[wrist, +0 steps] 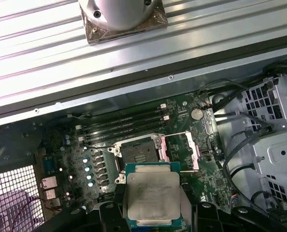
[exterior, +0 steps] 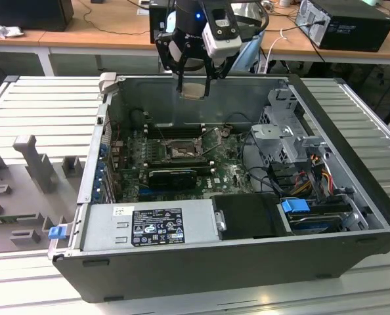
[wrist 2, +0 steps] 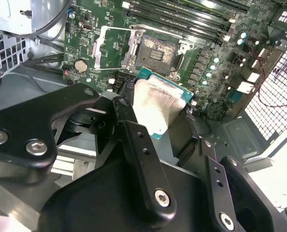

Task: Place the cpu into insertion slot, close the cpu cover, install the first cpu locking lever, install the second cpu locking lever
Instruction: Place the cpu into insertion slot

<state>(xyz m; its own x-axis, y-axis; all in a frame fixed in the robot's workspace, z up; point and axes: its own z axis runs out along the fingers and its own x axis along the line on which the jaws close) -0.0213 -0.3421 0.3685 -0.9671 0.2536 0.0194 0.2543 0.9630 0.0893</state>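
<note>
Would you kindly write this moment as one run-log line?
gripper: shut on cpu | cpu: over computer case | insertion slot: empty | cpu cover: open

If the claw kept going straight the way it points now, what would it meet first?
Likely the open insertion slot, or the green board just beside it. The claw, shut on the cpu, points down at that area with nothing visible between; depth is unclear.

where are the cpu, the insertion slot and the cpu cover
the cpu (wrist: 152, 195), first wrist view, middle of its metal top
the insertion slot (wrist: 137, 152), first wrist view, dark socket centre
the cpu cover (wrist 2: 115, 29), second wrist view, a bar of the open frame
</note>
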